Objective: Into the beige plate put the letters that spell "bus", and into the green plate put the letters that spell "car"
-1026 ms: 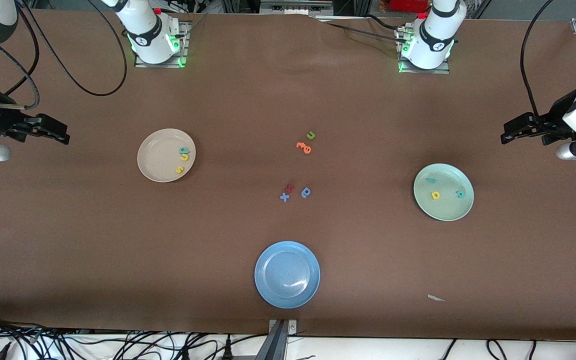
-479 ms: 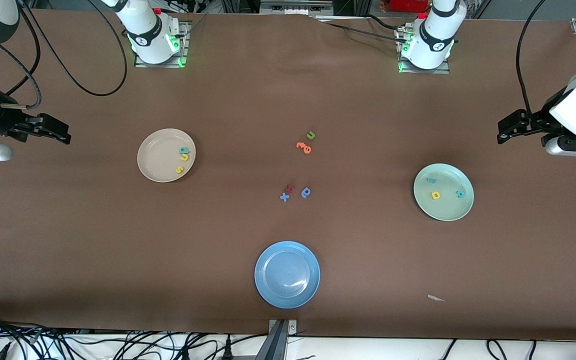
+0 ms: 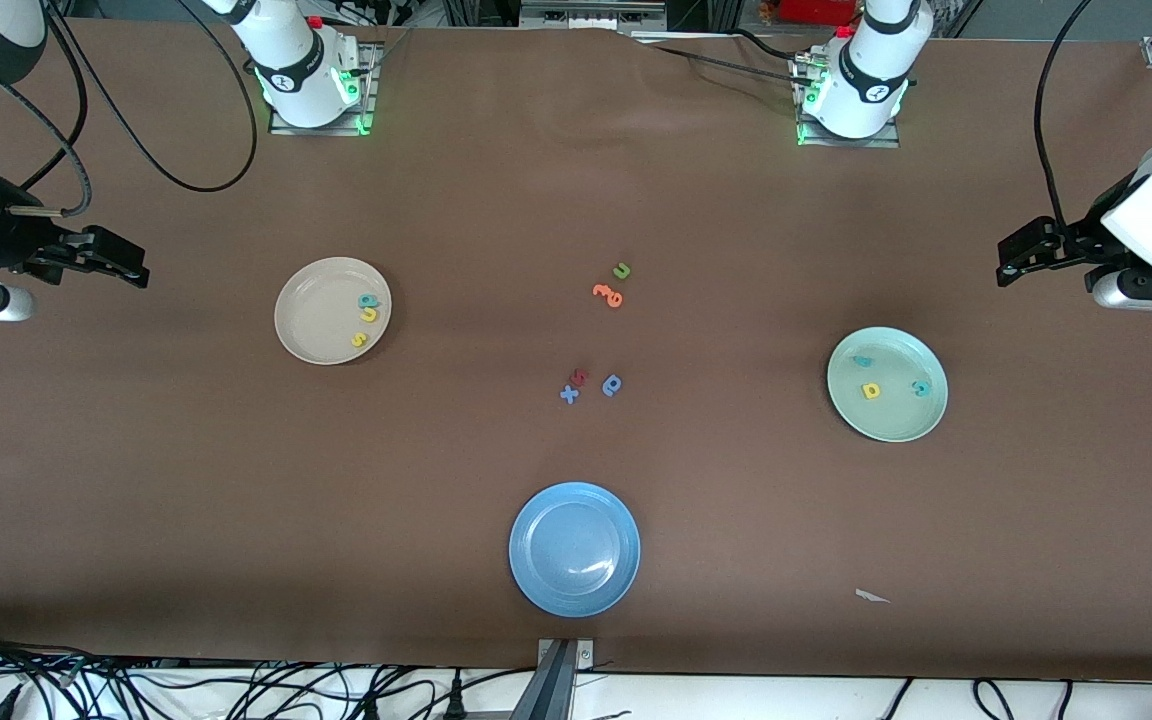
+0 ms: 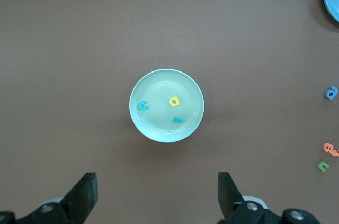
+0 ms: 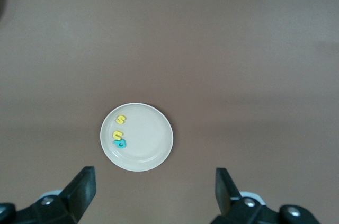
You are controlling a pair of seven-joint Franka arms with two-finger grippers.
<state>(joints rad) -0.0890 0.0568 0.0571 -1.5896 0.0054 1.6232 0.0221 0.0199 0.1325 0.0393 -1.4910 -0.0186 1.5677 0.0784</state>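
Note:
The beige plate (image 3: pixel 311 315) holds a teal b (image 3: pixel 368 300), a yellow u (image 3: pixel 368 315) and a yellow s (image 3: pixel 359 339). In the right wrist view the same plate (image 5: pixel 148 139) shows with these letters in it. On the green plate (image 3: pixel 891 415) lie a teal c (image 3: pixel 923 388), a yellow a (image 3: pixel 871 391) and a teal r (image 3: pixel 862 361), which also show on the plate (image 4: pixel 159 89) in the left wrist view. My left gripper (image 3: pixel 1011 262) (image 4: pixel 158 181) is open and empty over bare table at the left arm's end. My right gripper (image 3: pixel 131 270) (image 5: pixel 153 176) hangs open and empty at the right arm's end.
Loose letters lie mid-table: a green u (image 3: pixel 621 270), an orange letter (image 3: pixel 609 295), a red letter (image 3: pixel 581 376), a blue x (image 3: pixel 569 394) and a blue rounded letter (image 3: pixel 612 385). A blue plate (image 3: pixel 574 590) sits near the front edge. A white scrap (image 3: pixel 872 596) lies nearby.
The left arm has swung its wrist up and back a little. The right gripper has crept slightly toward the beige plate. No letter has moved.

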